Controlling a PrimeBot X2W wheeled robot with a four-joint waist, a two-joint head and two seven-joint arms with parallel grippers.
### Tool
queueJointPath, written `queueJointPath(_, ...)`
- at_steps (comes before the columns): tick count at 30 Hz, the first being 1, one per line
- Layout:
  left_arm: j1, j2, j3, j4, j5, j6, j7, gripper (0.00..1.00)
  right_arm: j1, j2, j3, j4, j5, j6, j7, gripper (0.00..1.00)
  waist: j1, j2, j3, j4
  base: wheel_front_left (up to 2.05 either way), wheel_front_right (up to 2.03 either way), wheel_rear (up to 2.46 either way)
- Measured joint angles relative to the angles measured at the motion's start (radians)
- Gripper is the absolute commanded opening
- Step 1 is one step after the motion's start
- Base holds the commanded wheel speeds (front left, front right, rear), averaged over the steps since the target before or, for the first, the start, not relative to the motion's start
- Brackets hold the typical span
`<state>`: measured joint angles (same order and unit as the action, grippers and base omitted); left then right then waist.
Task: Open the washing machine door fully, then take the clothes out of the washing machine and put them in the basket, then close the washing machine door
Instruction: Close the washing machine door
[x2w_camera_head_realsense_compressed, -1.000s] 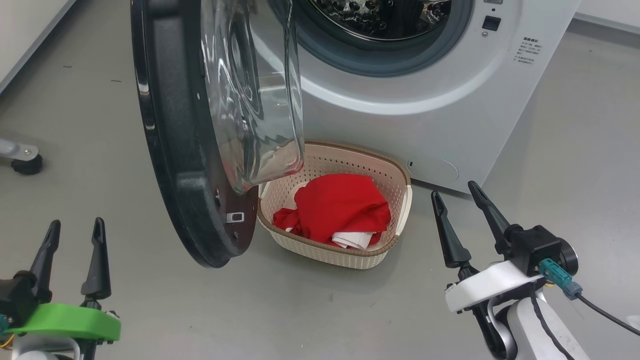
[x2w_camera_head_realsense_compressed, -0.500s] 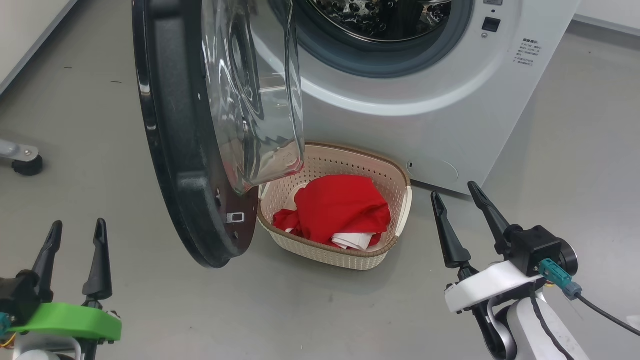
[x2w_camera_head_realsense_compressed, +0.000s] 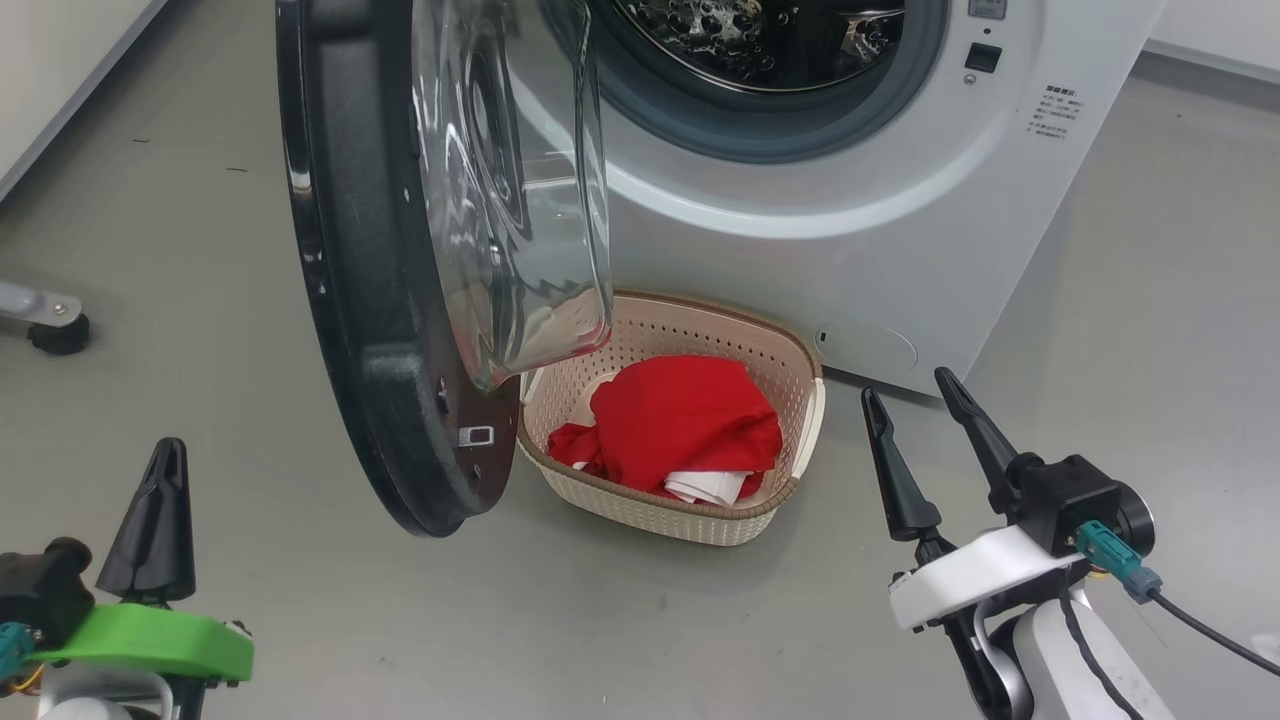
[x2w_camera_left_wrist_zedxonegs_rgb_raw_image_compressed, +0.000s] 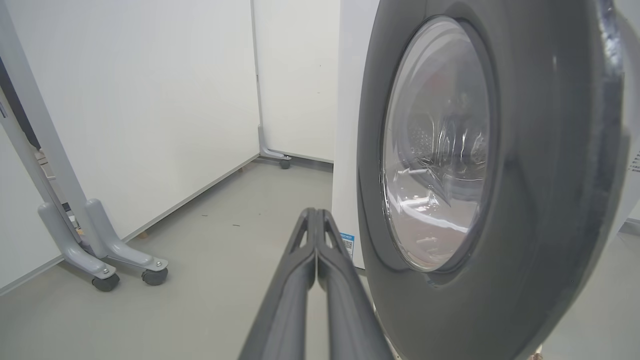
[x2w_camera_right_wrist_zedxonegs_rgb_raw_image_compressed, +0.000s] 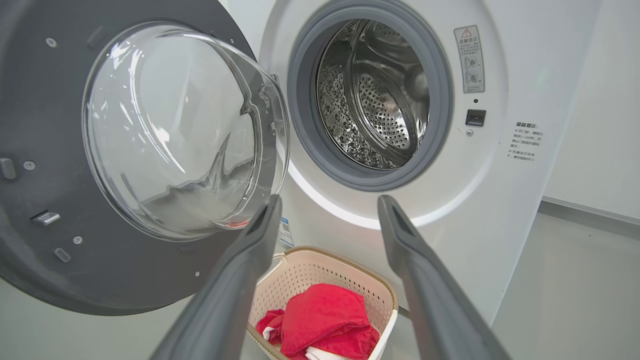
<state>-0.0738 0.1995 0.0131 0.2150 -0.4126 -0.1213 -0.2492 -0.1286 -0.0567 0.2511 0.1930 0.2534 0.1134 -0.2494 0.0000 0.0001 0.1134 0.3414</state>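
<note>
Left end effector (x2w_camera_head_realsense_compressed: 168, 448) pinched; door (x2w_camera_head_realsense_compressed: 370, 330) upright, bowl (x2w_camera_head_realsense_compressed: 520, 200) seemingly rightward.

One washing machine (x2w_camera_head_realsense_compressed: 850, 260); one door (x2w_camera_head_realsense_compressed: 350, 250); one basket (x2w_camera_head_realsense_compressed: 780, 365); one heap of red clothes (x2w_camera_head_realsense_compressed: 680, 415); one left gripper (x2w_camera_head_realsense_compressed: 170, 448); one right gripper (x2w_camera_head_realsense_compressed: 905, 382).

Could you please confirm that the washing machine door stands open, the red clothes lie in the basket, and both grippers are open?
Not quite: the left gripper is shut, its jaws pressed together, as the left wrist view shows. The right gripper is open, the washing machine door stands open, and the clothes lie in the basket.
</note>
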Motion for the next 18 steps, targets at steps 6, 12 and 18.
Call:
queueJointPath(6, -0.006, -0.009, -0.018, -0.005, -0.062, 0.000, 0.000, 0.00, 0.015, 0.000, 0.007, 0.007, 0.000, 0.000, 0.000, 1.00, 0.0000, 0.0000, -0.004, 0.003, 0.00, 0.00, 0.00)
queueJointPath(12, -0.059, 0.021, -0.014, -0.039, -0.147, 0.000, 0.003, 0.00, 0.015, 0.001, 0.014, 0.009, 0.000, 0.000, 0.000, 1.00, 0.0000, 0.0000, -0.008, 0.007, 0.00, 0.00, 0.00)
queueJointPath(18, -0.131, -0.005, 0.017, -0.084, -0.424, 0.000, 0.111, 0.00, 0.015, 0.001, 0.017, 0.009, 0.000, 0.002, 0.000, 1.00, 0.0000, 0.0000, -0.009, 0.010, 0.00, 0.00, 0.00)
